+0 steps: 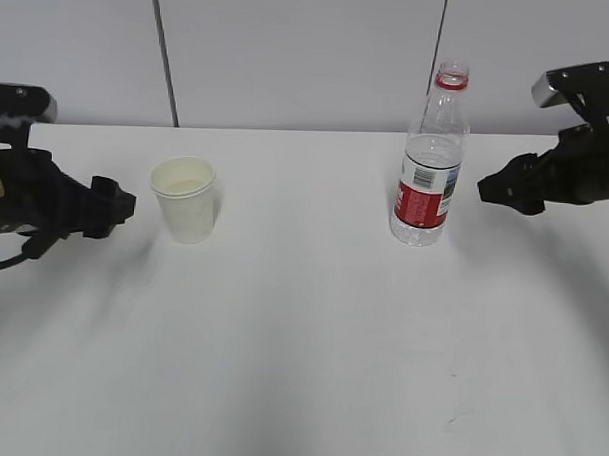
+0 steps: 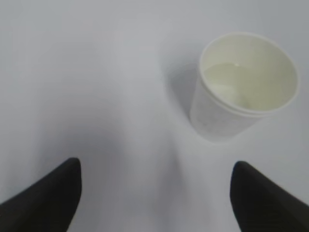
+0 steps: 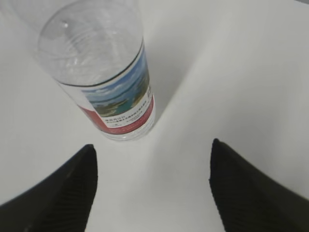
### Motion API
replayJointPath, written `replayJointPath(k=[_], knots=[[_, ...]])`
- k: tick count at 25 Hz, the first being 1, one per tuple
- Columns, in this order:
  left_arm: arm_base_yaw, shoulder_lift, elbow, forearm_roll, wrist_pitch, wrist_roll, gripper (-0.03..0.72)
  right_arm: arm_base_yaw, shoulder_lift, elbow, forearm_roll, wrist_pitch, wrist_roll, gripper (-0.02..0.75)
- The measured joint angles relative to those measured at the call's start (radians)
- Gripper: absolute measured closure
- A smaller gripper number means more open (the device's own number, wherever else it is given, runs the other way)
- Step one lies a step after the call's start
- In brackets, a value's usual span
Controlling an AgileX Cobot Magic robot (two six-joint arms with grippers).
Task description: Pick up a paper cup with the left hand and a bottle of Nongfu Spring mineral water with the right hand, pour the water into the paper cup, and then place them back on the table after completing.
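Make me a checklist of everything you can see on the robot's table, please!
Surface: white table, one small dark scuff near the front right.
Cup: upright, left of centre, liquid inside.
Bottle: upright, right of centre, no cap on, red label, partly filled with water.
Clutter: nothing seen.
Left gripper: open, empty, apart from the cup.
Right gripper: open, empty, apart from the bottle.
Cables: one dark cable under the left arm, at the left edge.
Surroundings: grey panelled wall behind the table.
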Motion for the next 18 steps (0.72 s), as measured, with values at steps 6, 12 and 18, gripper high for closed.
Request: replayJointPath(k=[6,12,18], knots=[[0.000,-0.113,-0.034,-0.134,0.369,-0.002,0.115,0.000,-0.024,0.003,0.000,0.012,0.020,0.203],[0.000,-0.127,-0.201,-0.222,0.856,-0.003,0.115,0.000,-0.024,0.003,0.000,0.019,0.035,0.203],[0.000,-0.127,-0.404,-0.277,1.203,0.032,0.115,0.000,-0.026,0.003,0.000,0.028,0.035,0.203]])
